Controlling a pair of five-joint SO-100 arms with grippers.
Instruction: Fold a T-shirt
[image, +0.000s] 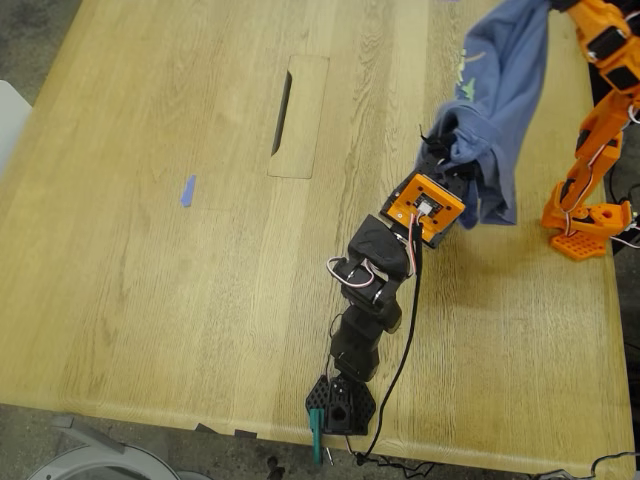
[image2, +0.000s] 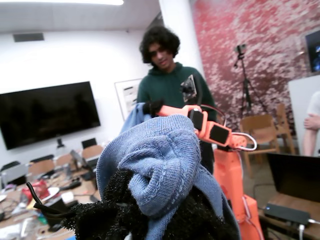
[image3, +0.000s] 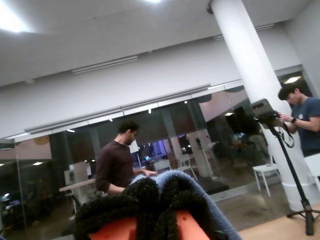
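The slate-blue T-shirt (image: 505, 90) hangs bunched in the air above the wooden table (image: 150, 280), stretched between my two grippers. Part of its pale print (image: 467, 68) shows. My first gripper (image: 445, 140), on the black arm, is shut on a wad of the shirt's lower end, and the first wrist view shows the cloth (image2: 160, 160) between its black fuzzy pads (image2: 100, 220). My second gripper (image3: 160, 200), on the orange arm (image: 605, 40), is shut on the shirt's upper end (image3: 200, 192). Its jaws lie at the exterior view's top edge.
A small blue tape scrap (image: 187, 191) lies on the table at the exterior view's left. A slot cover (image: 298, 117) is set into the tabletop. The orange arm's base (image: 585, 225) stands at the right edge, the black arm's base (image: 340, 400) at the near edge. A person (image2: 162, 80) stands beyond the table.
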